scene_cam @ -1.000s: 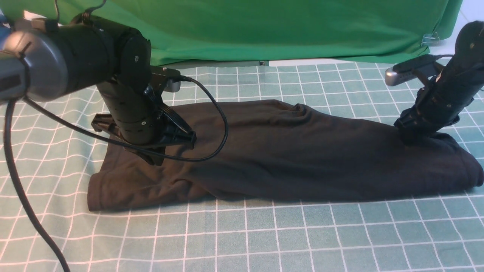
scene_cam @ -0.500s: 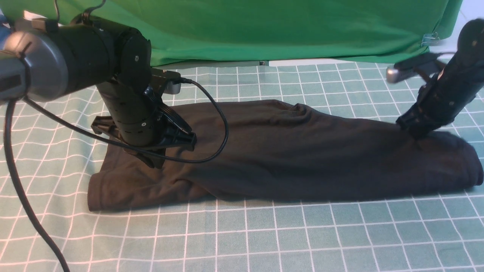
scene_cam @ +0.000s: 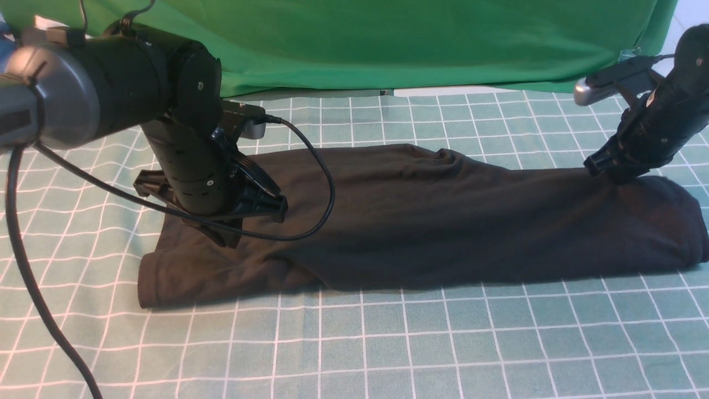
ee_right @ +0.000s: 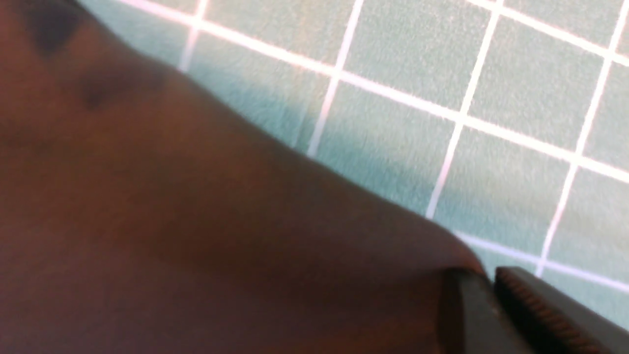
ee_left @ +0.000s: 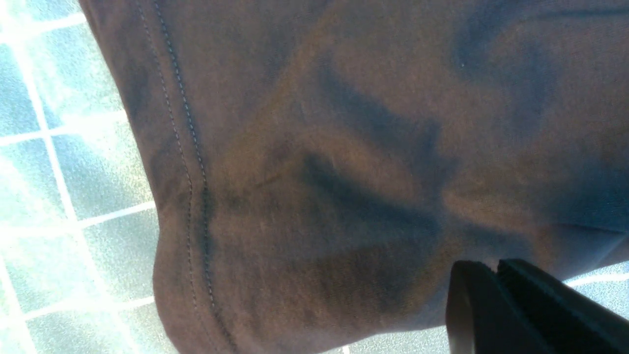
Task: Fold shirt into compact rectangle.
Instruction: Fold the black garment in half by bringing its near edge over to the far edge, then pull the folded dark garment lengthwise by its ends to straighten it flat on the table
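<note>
The black shirt [scene_cam: 421, 221] lies as a long folded band across the checked table. My left gripper [scene_cam: 230, 235] points down at its left part, well in from the stitched hem [ee_left: 196, 162]. In the left wrist view the left gripper [ee_left: 494, 268] is shut, and the creases of the shirt [ee_left: 319, 147] run toward its tips. My right gripper [scene_cam: 612, 176] is shut on the shirt's right end and holds a peak of cloth above the table. In the right wrist view the shirt [ee_right: 172, 221] rises to the right gripper [ee_right: 491, 275]. Neck, tag and print are hidden.
A teal tablecloth [scene_cam: 388, 343] with a white grid covers the table. A big green cloth [scene_cam: 388, 44] hangs along the back, with a metal clip [scene_cam: 628, 55] at its right. A black cable [scene_cam: 327, 188] loops from the left arm over the shirt.
My right gripper has closed on the shirt's right end and risen up and back, pulling it taut. The shirt's left hem slid a little to the right. The left arm stayed put.
</note>
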Available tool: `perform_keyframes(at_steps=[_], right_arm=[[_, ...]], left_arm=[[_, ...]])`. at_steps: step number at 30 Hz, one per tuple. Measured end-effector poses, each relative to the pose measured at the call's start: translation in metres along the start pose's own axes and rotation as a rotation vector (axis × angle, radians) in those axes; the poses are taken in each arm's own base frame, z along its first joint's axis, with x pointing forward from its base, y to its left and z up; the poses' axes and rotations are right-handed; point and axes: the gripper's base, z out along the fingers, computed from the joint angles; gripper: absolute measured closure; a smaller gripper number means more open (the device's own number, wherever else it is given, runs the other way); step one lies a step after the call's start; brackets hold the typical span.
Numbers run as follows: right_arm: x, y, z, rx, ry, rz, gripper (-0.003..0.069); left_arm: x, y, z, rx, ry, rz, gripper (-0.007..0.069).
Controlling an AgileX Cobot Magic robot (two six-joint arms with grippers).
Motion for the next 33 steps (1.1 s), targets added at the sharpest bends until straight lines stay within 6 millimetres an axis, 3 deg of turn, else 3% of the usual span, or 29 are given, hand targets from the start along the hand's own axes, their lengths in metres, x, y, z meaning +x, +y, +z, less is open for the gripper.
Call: perform_keyframes(at_steps=[2, 7, 10, 14, 18, 22, 29, 33], right_arm=[[0.000, 0.000, 0.003, 0.005, -0.003, -0.003, 0.0526], [0.000, -0.003, 0.006, 0.035, 0.000, -0.021, 0.0321], [-0.001, -0.007, -0.006, 0.071, -0.006, -0.008, 0.0297], [-0.005, -0.011, -0.047, 0.126, -0.086, 0.071, 0.0391], [-0.008, -0.009, -0.105, 0.120, -0.212, 0.119, 0.0596], [-0.002, 0.003, -0.140, 0.018, -0.251, 0.127, 0.0637], [0.006, 0.017, -0.146, -0.120, -0.184, 0.092, 0.0641], [0.012, 0.022, -0.138, -0.164, -0.154, 0.084, 0.0641]], left_arm=[[0.001, 0.000, 0.000, -0.001, 0.007, 0.000, 0.0618], [0.001, 0.004, -0.002, -0.042, 0.003, -0.008, 0.0618], [0.001, 0.011, -0.014, -0.088, -0.048, -0.045, 0.0618], [0.002, 0.032, -0.032, -0.088, -0.110, -0.149, 0.0618], [0.001, 0.072, -0.041, -0.048, -0.139, -0.311, 0.0618], [-0.005, 0.096, -0.040, -0.035, -0.203, -0.368, 0.0617], [-0.022, 0.100, -0.026, -0.033, -0.309, -0.344, 0.0568], [-0.042, 0.103, -0.001, -0.036, -0.355, -0.332, 0.0449]])
